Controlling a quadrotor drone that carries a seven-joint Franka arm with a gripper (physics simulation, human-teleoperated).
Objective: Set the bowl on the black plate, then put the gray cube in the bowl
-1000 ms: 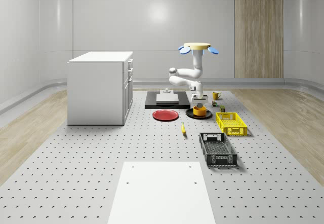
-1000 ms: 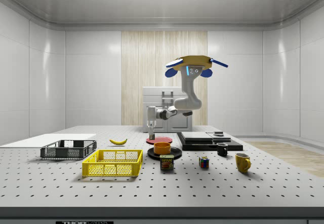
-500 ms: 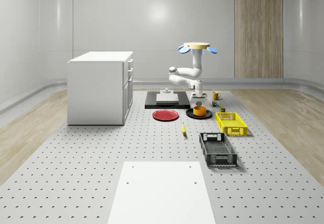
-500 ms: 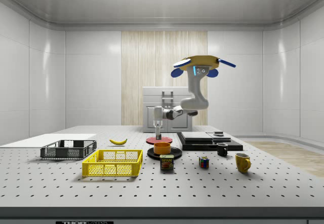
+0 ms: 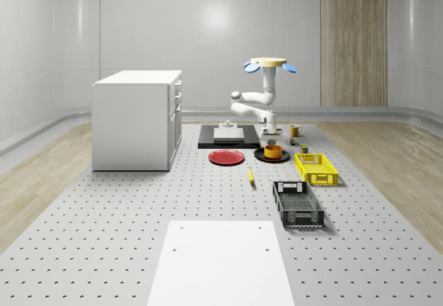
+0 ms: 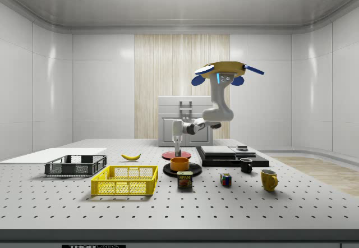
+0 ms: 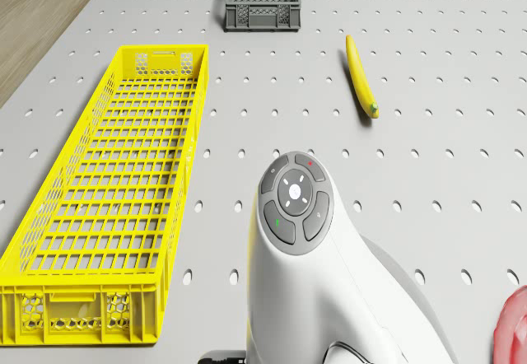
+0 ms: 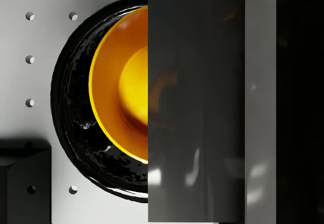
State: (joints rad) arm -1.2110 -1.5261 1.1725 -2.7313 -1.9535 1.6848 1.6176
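Drone point(image 6: 226, 72) hovers over the surface point(image 5: 138, 216); jaws hang right above the orange bowl point(image 8: 119, 82) on the black plate point(image 8: 71, 107), gray cube point(image 8: 195, 107) clamped between them.

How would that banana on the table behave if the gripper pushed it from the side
The banana lies flat on its curved side on the table, so it would probably pivot or slide rather than roll far. Its skin looks smooth, so it may slip off a finger. It looks slim, likely light.
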